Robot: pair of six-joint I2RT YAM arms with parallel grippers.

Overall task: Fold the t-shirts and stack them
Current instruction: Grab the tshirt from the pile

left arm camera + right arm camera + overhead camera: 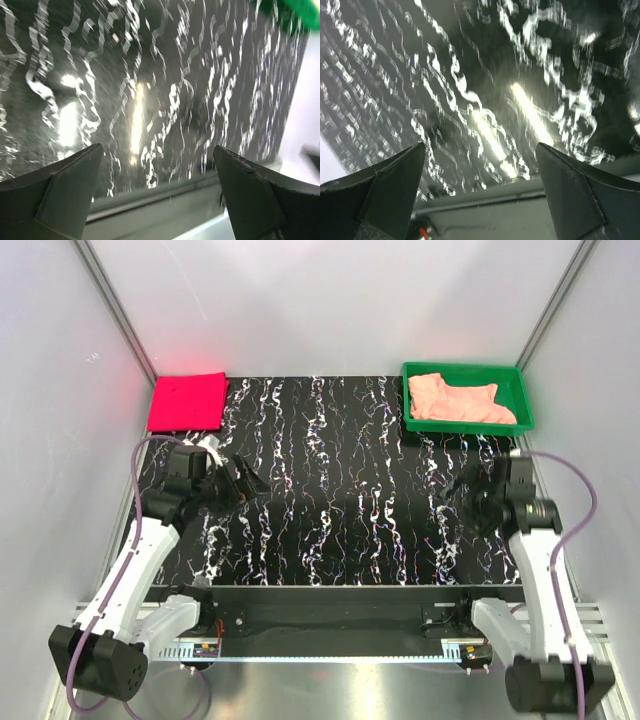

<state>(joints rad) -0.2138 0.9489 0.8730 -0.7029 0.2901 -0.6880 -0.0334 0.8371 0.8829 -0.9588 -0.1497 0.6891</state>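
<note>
Magenta-red shirt (187,402) lies folded flat, beyond & left of L gripper (245,480). Peach shirt (462,400) sits crumpled in green tray (470,368), straight beyond R gripper (462,485). Both hang over marbled table (340,510), well apart.

The left arm (130,575) and right arm (548,575), white-shelled with black joints and bases, each carry a looping purple cable (595,502) and dark, wedge-shaped fingers (60,200).
</note>
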